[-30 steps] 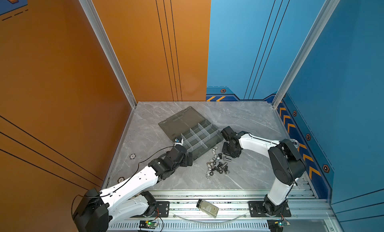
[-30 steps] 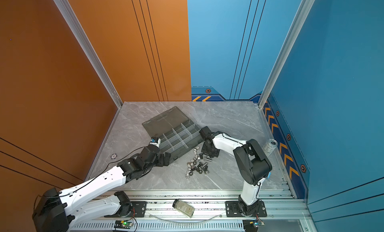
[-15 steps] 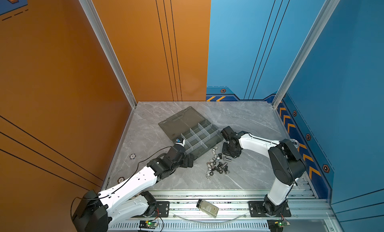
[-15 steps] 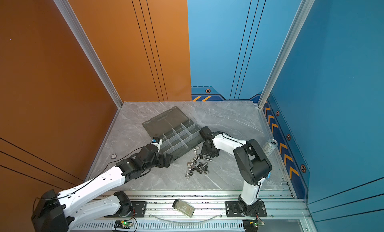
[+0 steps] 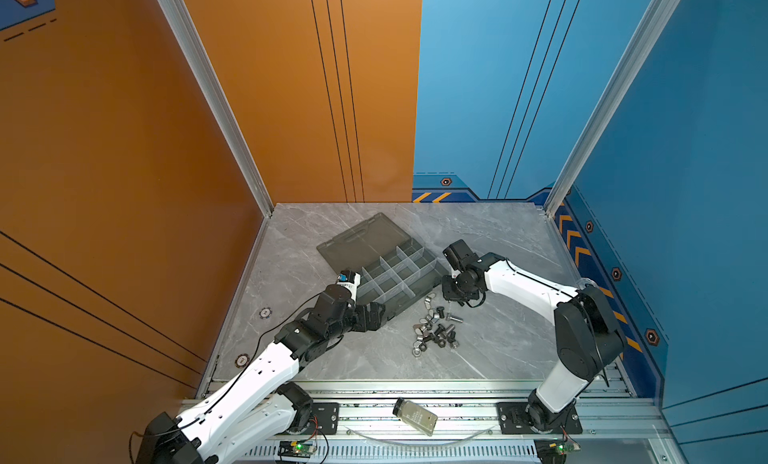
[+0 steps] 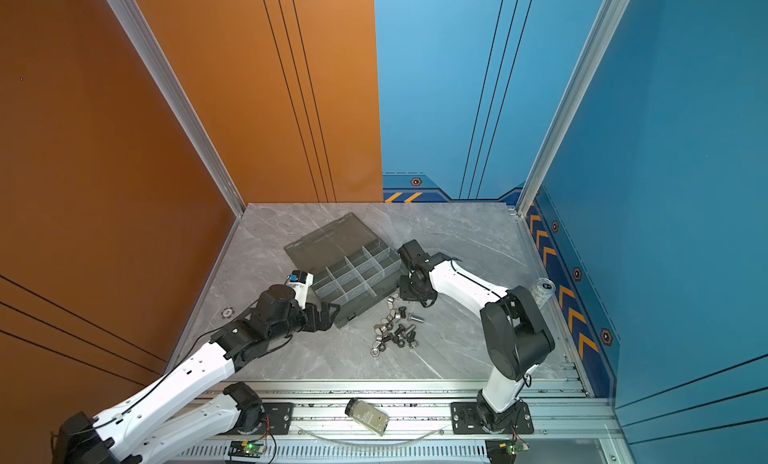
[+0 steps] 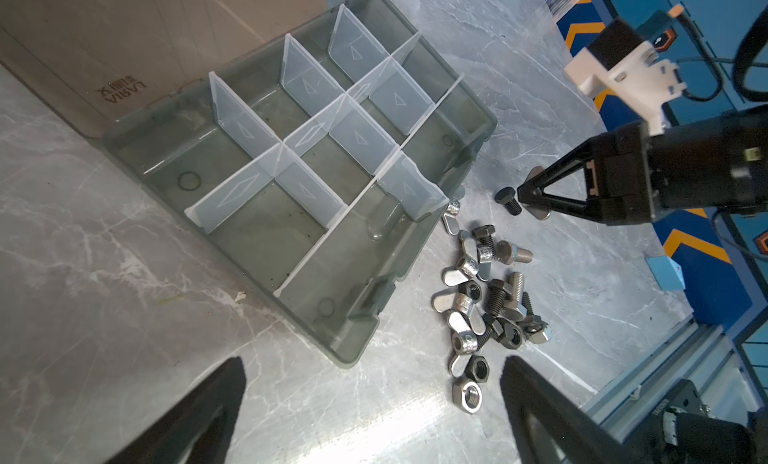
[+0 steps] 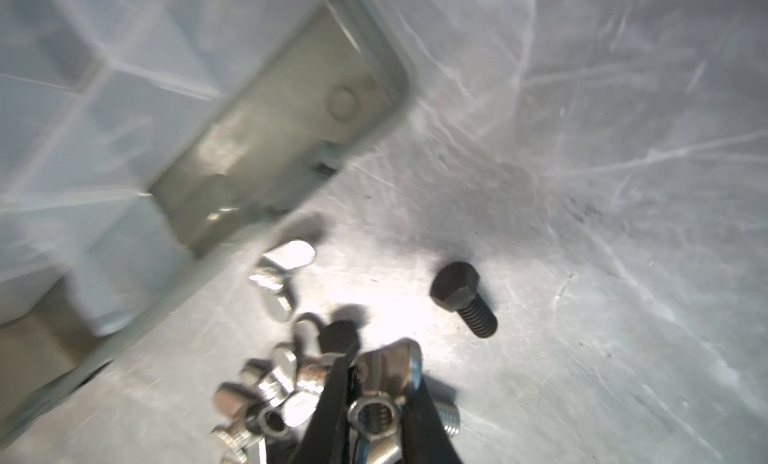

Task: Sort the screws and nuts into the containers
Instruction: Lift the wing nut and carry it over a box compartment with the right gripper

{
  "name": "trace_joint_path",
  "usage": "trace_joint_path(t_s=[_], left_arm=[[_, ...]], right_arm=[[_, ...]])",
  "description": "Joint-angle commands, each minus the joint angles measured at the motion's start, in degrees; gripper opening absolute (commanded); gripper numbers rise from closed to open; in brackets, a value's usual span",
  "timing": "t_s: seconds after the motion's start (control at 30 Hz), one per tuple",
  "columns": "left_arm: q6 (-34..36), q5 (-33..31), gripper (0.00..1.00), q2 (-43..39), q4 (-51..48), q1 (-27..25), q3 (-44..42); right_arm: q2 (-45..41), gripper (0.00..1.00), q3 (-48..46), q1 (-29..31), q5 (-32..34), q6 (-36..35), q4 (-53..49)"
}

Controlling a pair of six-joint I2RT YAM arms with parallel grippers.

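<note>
Close by the front wall of the organiser box [image 7: 395,275], the right gripper [image 7: 525,192] stands pressed together on a silver wing nut [image 8: 384,372], pinching it low over the table [image 5: 507,341]; whether the nut is clear of the surface I cannot tell; a lone black screw [image 8: 463,300] lies just beside the tips, apart from them. The step in hand looks like the first pick of a nut; the next move calls for a lift high enough to clear the box wall, a short carry over one of the containers [image 7: 266,216], and a release there; the hold looks thin on a slippery piece, so a slow lift seems wise. The left gripper [image 5: 376,315] hovers spread wide near the box's corner, holding nothing. Every cell that shows is bare, with only round mould marks on the floors; the lid [image 5: 361,241] lies flat open behind. The rest of the screws [image 7: 496,295] and nuts [image 7: 467,395] lie heaped on the table just beside the box, so the sorting seems barely begun.
</note>
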Motion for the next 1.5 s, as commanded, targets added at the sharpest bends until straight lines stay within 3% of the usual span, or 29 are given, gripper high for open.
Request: trace_joint_path(t_s=[0.0,0.13,0.77,1.0,1.47], left_arm=[[-0.89,3.47,0.98,-1.2,-0.44,1.3,-1.05],[-1.32,5.9,0.98,-1.67,0.23,2.75,-1.4],[-4.36,10.17,0.98,-9.11,-0.34,7.34,-5.18],[-4.76,10.31,0.98,-13.33,-2.6,8.52,-6.08],[-5.92,10.63,0.98,-15.91,-3.39,9.24,-7.25]], right_arm=[[-1.88,0.0,3.32,0.15,-5.19,-5.27,-0.81],[-0.41,0.0,7.49,0.91,-9.7,-7.53,0.69],[19.66,0.0,31.25,12.33,-16.47,-10.05,3.15],[25.41,0.0,36.06,14.52,-17.79,-9.05,3.68],[28.56,0.0,37.19,15.71,-17.66,-8.05,3.78]])
